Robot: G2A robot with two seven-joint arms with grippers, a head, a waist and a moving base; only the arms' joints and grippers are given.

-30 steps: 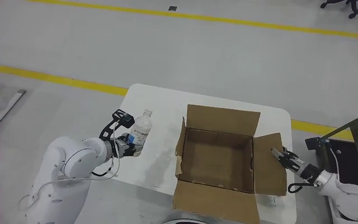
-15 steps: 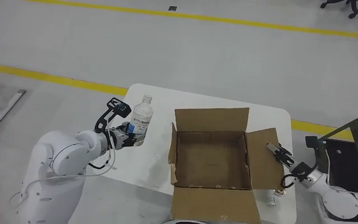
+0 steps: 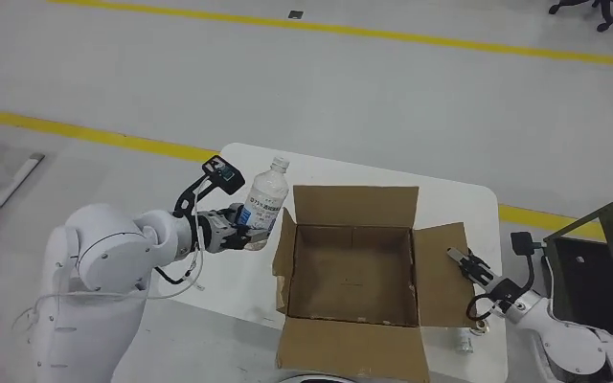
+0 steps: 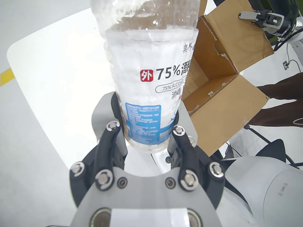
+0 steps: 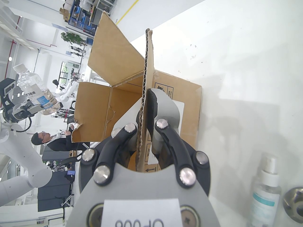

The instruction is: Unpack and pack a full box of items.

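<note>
An open cardboard box (image 3: pixel 352 278) stands on the white table (image 3: pixel 249 278), its inside bare. My left gripper (image 3: pixel 238 230) is shut on the base of a clear plastic bottle (image 3: pixel 263 203) with a white and blue label, held tilted in the air just left of the box's left flap. Up close, the bottle (image 4: pixel 151 72) rises from between the fingers (image 4: pixel 111 138). My right gripper (image 3: pixel 462 260) is shut on the edge of the box's right flap (image 5: pixel 144 100); that flap (image 3: pixel 442 278) lies spread outward.
A small spray bottle (image 5: pixel 264 190) and a round metal object (image 5: pixel 293 204) lie on the table beside the right gripper, near the front right corner (image 3: pixel 469 340). A dark frame (image 3: pixel 584 259) stands right of the table. A yellow floor line (image 3: pixel 105 139) runs behind.
The left gripper has carried the bottle up and rightward to the box's left flap. The box has slid left across the table, with the right gripper following on its right flap.
</note>
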